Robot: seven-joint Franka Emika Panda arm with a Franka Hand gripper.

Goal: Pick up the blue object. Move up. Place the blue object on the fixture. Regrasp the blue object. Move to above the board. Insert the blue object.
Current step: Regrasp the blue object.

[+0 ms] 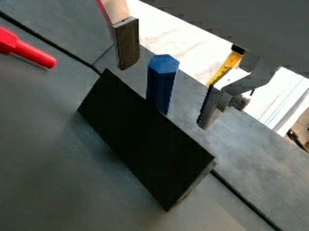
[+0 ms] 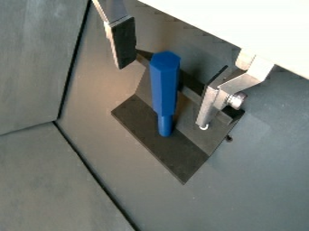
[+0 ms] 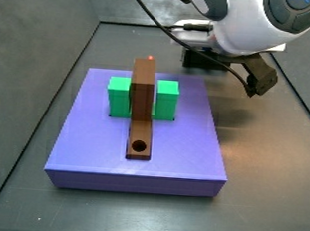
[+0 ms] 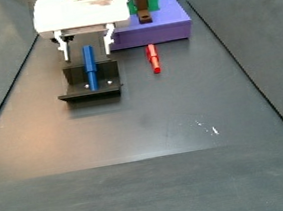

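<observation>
While no writing shows, gripper [image 2: 169, 77] jaws wide astride upright blue object [image 2: 164, 93] on fixture [image 4: 90, 85].

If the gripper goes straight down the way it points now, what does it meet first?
Probably the blue bar, which stands upright on the fixture between the open jaws of the gripper. The fingers would pass either side of it and reach the fixture; depth is unclear.

A dark grey floor [image 4: 175, 122] is seen with the fixture [image 4: 90, 89] at left of centre under the gripper [image 4: 85, 48], the board [image 4: 160, 29] at the upper middle, and a small red bar [image 4: 153, 57] lying just below it.
</observation>
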